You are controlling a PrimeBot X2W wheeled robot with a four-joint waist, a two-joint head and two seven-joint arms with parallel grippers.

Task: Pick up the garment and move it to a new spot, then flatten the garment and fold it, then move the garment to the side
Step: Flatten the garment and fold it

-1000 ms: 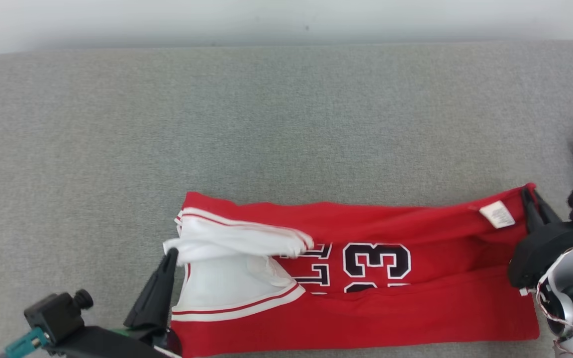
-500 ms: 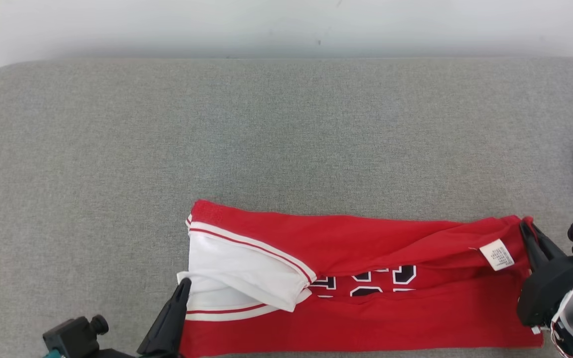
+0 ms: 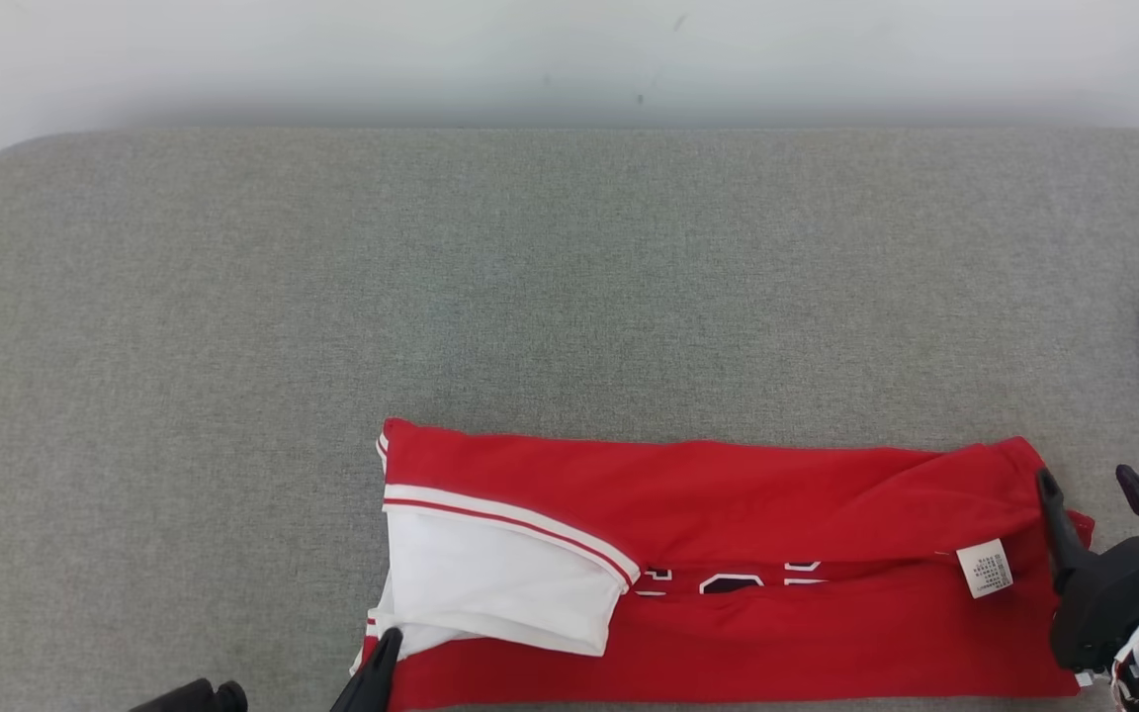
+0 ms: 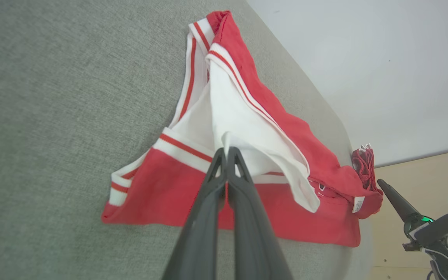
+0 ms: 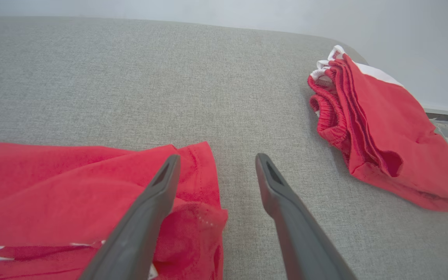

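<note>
The right gripper has let go. A second ago its fingers were closed on the far right corner of the garment. Now they stand well apart, one over that red corner and the other over bare worktop, with nothing between them. The head camera has also tilted, so the whole scene sits lower in its view.

The far half of the garment has come over toward the near edge. The big dark numerals were plain to read before; now a thin strip of them shows between the folded-over layer and the layer below. The white label has moved nearer with the fold. The left gripper stays closed, its fingers pinching a small tuck of the white panel at the garment's left end.

The garment is a red jersey with white and red striped trim. It lies as a long band along the near edge of the worktop, from about the middle toward the right edge. Its far fold line runs fairly straight, with soft creases toward the right end. The white panel lies slack on top at the left end. A second red garment, bunched with a gathered waistband, sits at the right edge, apart from the jersey.
</note>
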